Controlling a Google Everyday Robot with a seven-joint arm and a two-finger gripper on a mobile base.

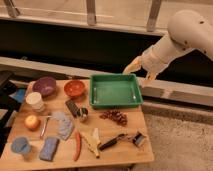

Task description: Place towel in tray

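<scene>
The end effector [139,73] hangs in the air at the far right corner of the green tray [116,104], high above and behind its rim, on the pale arm [172,47] that comes in from the upper right. Its two yellowish fingers seem to stand apart, and nothing is held between them. I judge that the task is at its very first step, the reach toward the towel, because the tray holds nothing and no grasp is made yet. The towel [63,124] I take to be the pale grey-blue crumpled cloth in the left half of the desk [125,155]; it lies flat on the wood, in front of the red bowl [74,88] and just beside the small metal can [83,115]. From the end effector it is well apart: it lies on the other side of the tray, to the left and nearer to the camera, and lower, on the desk surface. The next move calls for carrying the arm across the tray and down onto the cloth, with the fingers kept apart until they are around a fold. The can and the red chili [77,145] are close to the cloth, so the descent should come from above and aim at its middle.
</scene>
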